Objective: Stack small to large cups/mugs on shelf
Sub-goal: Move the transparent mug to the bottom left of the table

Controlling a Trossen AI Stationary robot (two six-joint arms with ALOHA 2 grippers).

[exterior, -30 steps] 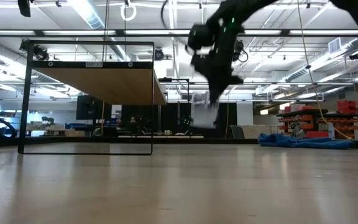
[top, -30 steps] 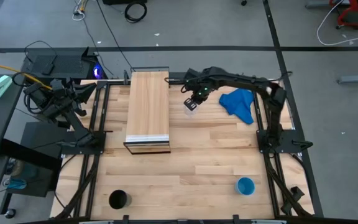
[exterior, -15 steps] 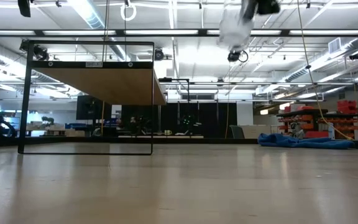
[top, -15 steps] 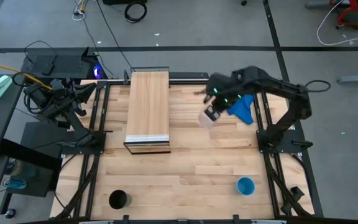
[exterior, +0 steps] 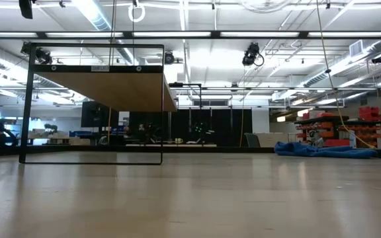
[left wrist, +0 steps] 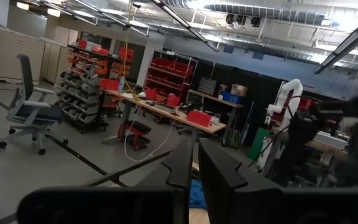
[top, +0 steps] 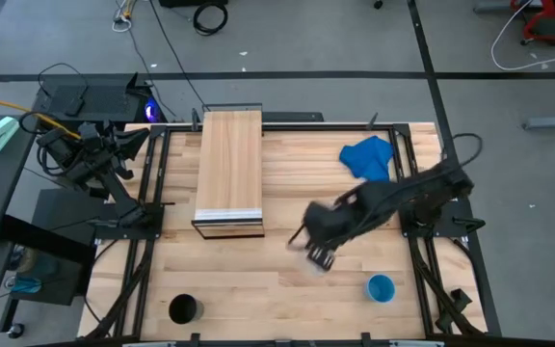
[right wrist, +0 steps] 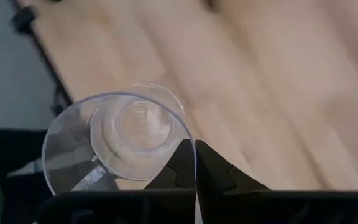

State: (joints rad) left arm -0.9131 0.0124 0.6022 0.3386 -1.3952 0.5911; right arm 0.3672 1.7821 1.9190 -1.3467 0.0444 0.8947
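Gripping the clear glass cup (right wrist: 120, 140) by its rim, right gripper (top: 316, 253) hangs at the shelf's (top: 228, 169) four o'clock.

The small clear glass cup (right wrist: 120, 140) is pinched by its rim above the tabletop. The bright-blue cup (top: 381, 287) is seen upright near the front right. The black cup (top: 184, 309) is seen front left. The light-wood shelf (top: 229, 169) is placed lengthwise, bare.
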